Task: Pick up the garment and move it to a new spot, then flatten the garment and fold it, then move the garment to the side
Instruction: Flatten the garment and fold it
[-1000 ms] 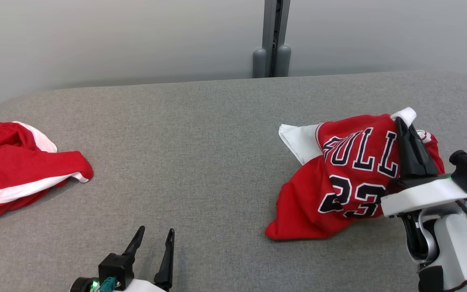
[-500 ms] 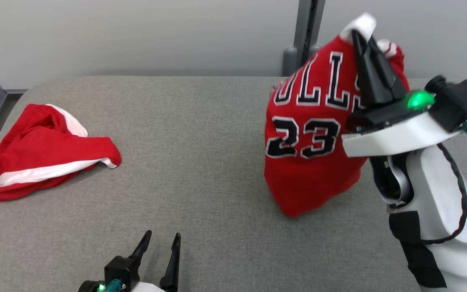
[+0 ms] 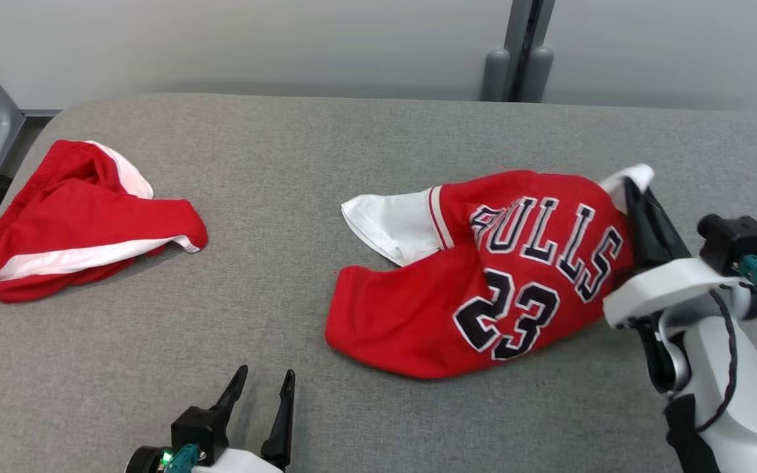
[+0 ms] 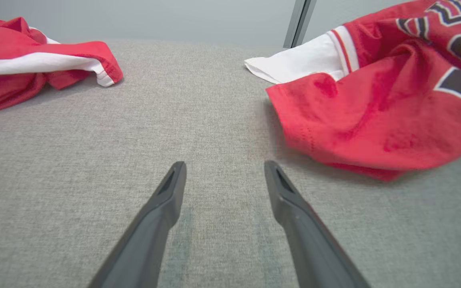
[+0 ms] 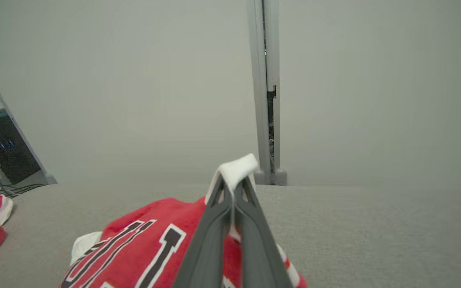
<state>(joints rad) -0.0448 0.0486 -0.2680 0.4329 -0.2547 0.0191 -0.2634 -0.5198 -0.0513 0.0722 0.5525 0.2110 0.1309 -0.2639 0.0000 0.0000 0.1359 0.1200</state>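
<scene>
The right tool [image 3: 638, 188] is clamped tight, its fingers pressed together on a fold of white trim [image 3: 635, 175] at the top of the red jersey [image 3: 483, 289]. The right wrist view makes it plain: white cloth looped over the closed tips, held up above the rest of the fabric. The jersey sprawls crumpled across the right half of the grey surface [image 3: 286, 164], with the number 23 and the black lettering face up. A white panel pokes out toward the middle, and the pinched end sits nearest the right edge. The left tool [image 3: 265, 372] sits low by the near edge, fingers spread wide with nothing between them. Over by the left edge, red shorts [image 3: 76, 223] with a white stripe lie bunched up.
</scene>
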